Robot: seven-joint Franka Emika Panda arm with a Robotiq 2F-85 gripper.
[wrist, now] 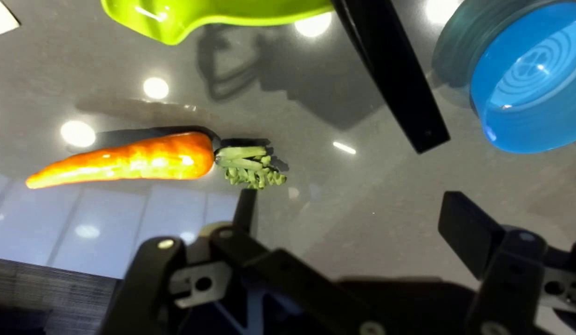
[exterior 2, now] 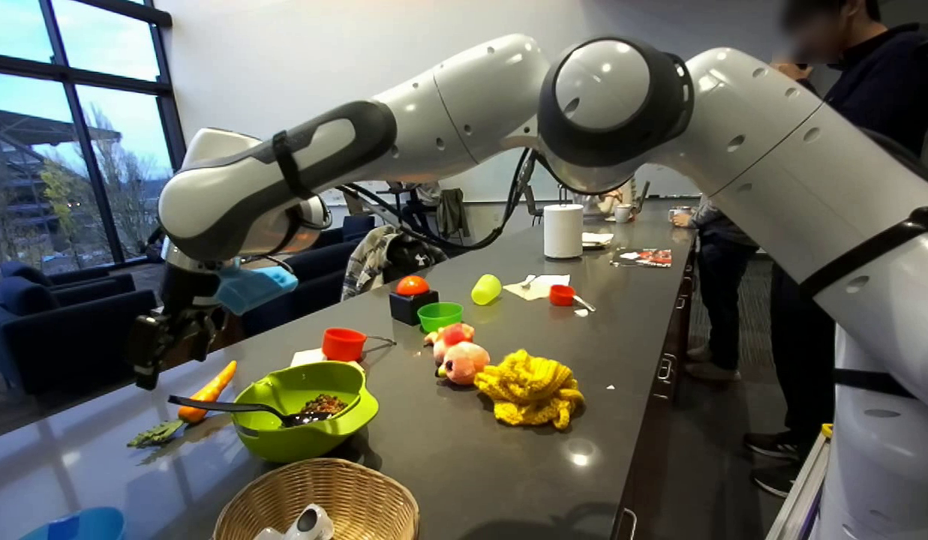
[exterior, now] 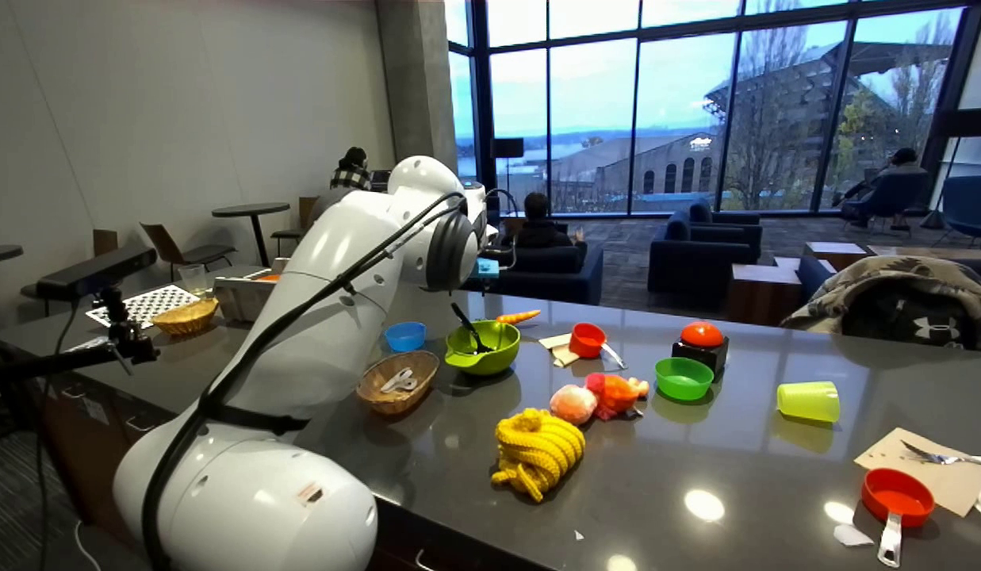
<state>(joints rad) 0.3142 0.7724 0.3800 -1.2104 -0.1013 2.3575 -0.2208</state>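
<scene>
A: Jaws?
B: Wrist view: gripper (wrist: 350,204) jaws spread wide, counter (wrist: 362,242) visible between the fingertips (wrist: 467,228). In an exterior view the arm (exterior: 339,325) hides them; cannot tell there.
A: Nearest items?
B: Black spoon (wrist: 390,70), handle end just ahead of the gap; carrot (wrist: 129,160), lying on the counter beside the green bowl (wrist: 222,11), leafy end near one fingertip.
A: Contact?
B: In an exterior view the gripper (exterior 2: 175,367) hangs apart from both, above the counter.
A: What does the wrist camera miss?
B: The green bowl's contents: in an exterior view the spoon's head rests there against brown food (exterior 2: 325,405). Also the wicker basket (exterior 2: 373,491) near it.
A: What does it add?
B: Ringed base of the blue bowl (wrist: 539,70), carrot's leaves; in an exterior view only the root (exterior: 518,316) shows past the green bowl.
</scene>
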